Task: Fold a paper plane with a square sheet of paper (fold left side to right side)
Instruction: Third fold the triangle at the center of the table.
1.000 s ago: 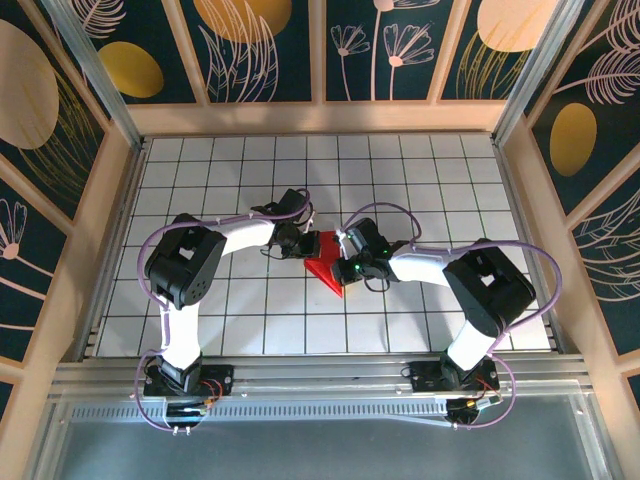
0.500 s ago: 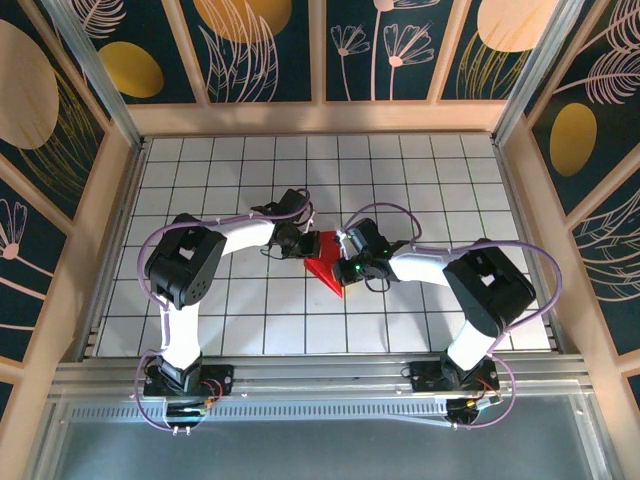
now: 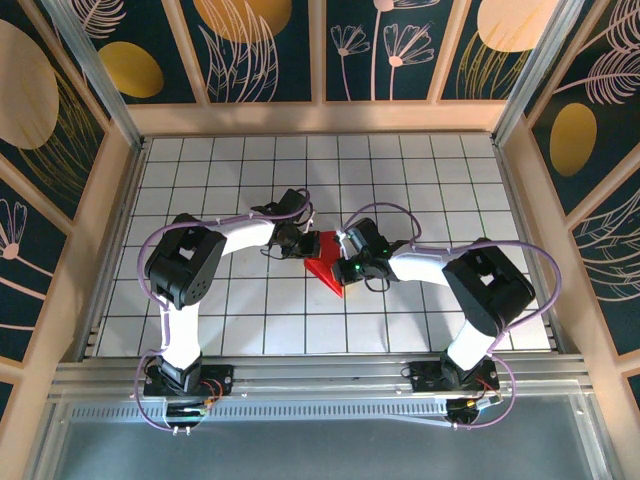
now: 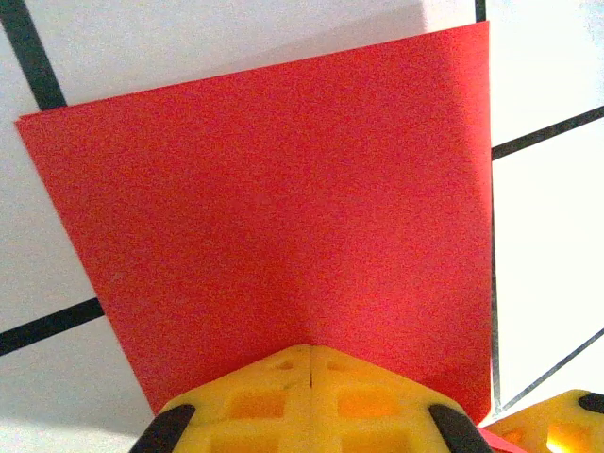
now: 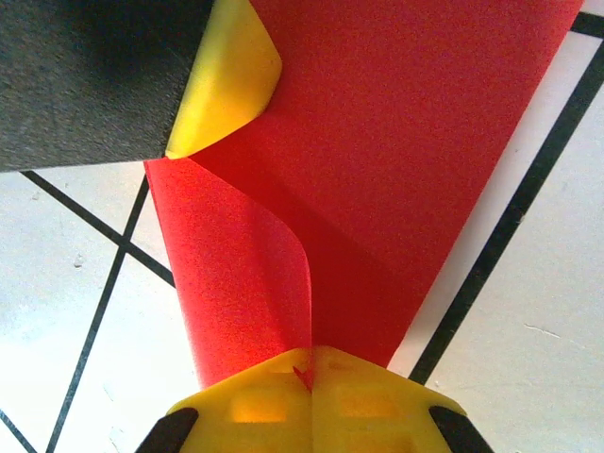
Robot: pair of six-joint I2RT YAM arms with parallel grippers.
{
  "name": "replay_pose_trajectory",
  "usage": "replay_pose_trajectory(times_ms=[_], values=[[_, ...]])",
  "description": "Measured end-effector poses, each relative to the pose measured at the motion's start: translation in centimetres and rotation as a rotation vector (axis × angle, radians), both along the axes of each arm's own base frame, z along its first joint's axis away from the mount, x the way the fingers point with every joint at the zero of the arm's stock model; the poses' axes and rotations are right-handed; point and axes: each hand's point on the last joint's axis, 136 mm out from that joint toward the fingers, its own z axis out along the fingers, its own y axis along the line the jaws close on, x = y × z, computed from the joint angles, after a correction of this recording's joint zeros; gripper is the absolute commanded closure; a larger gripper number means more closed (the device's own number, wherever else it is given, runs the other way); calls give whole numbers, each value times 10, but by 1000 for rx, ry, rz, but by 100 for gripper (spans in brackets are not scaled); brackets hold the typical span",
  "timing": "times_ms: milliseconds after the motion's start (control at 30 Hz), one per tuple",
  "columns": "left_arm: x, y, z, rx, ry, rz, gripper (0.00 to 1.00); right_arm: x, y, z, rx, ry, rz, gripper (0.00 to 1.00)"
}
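Red square sheet of paper [image 3: 323, 266], partly folded, lies mid-worktop [image 3: 450, 180] between both grippers. Right gripper [image 5: 311, 363]: jaws closed, pinching a curled-up flap of the sheet. Left gripper [image 4: 311, 363]: jaws closed together, tips resting on the sheet's opposite side.

Left tool [image 3: 307, 242], right tool [image 3: 339, 242] crowd paper [image 3: 325, 264]; table [image 3: 450, 180] open.
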Motion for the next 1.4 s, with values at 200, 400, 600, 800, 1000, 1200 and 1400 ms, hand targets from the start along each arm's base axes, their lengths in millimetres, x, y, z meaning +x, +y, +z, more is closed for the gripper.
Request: replay_pose_trajectory(times_ms=[200,400,600,800,1000,1200,1400], values=[[0,0,0,0,0,0,98,0,0,-1,-3,3,0,100],[0,0,0,3,-2,0,98,1,1,-2,-4,6,0,100],[0,0,0,2,-3,0,98,1,1,-3,-6,8,0,100],[0,0,0,3,-3,0,94,0,1,-3,-5,8,1,100],[2,1,1,25,-13,5,89,0,0,-4,-5,12,0,100],[19,8,10,63,-57,34,86,0,1,-5,3,17,0,100],[38,23,43,50,-153,93,93,0,1,-5,10,19,2,100]])
